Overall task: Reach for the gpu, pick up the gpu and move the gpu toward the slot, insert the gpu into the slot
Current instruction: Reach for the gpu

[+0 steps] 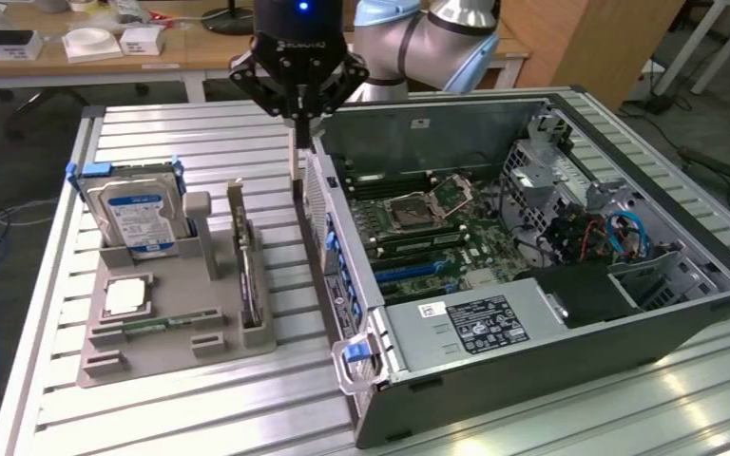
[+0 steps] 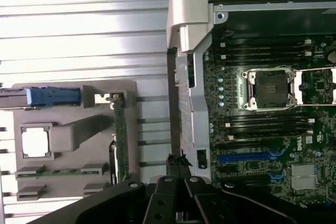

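The gpu (image 1: 246,256) is a thin dark card standing on edge in the grey holder tray (image 1: 213,332), at the side nearest the computer; in the wrist view the gpu (image 2: 120,135) appears as a green strip. My gripper (image 1: 297,195) hangs between the tray and the open computer case (image 1: 517,342), its long fingers pressed together with nothing between them. It is a short way from the gpu, on the case side, and apart from it. The wrist view has the gripper (image 2: 178,162) over the case's side wall. The blue slot (image 1: 410,271) lies on the motherboard, and the wrist view catches the slot (image 2: 247,157) too.
A blue-labelled hard drive (image 1: 137,214) stands upright at the tray's far end. A square processor (image 1: 124,296) and a green memory stick (image 1: 163,323) lie in the tray. The slatted metal table (image 1: 187,418) carries everything. A desk with boxes (image 1: 86,43) stands behind.
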Controlling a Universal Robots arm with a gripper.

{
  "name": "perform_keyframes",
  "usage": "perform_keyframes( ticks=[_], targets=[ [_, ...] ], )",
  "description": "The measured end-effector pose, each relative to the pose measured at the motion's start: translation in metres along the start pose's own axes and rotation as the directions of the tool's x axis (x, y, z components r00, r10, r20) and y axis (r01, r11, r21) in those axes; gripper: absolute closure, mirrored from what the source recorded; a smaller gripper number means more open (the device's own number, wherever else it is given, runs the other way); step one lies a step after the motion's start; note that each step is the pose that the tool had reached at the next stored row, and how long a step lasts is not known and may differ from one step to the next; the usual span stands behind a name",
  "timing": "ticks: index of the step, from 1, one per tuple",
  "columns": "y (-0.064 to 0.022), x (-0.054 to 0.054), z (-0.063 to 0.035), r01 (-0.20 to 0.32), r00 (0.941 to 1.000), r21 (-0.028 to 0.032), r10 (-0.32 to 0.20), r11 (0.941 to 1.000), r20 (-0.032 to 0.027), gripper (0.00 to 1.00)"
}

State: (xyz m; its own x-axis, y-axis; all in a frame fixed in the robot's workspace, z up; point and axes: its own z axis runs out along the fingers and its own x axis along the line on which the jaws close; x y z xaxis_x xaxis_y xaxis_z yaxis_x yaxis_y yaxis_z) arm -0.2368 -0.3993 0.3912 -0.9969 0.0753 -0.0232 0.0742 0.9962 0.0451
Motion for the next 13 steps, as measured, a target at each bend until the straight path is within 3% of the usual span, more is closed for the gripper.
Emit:
perform_keyframes(
  ticks=[13],
  targets=[
    [-0.0045, 0.054, 0.0003, 0.0, 1.0, 0.0, 0.0, 1.0, -0.0001, 0.9]
  ],
)
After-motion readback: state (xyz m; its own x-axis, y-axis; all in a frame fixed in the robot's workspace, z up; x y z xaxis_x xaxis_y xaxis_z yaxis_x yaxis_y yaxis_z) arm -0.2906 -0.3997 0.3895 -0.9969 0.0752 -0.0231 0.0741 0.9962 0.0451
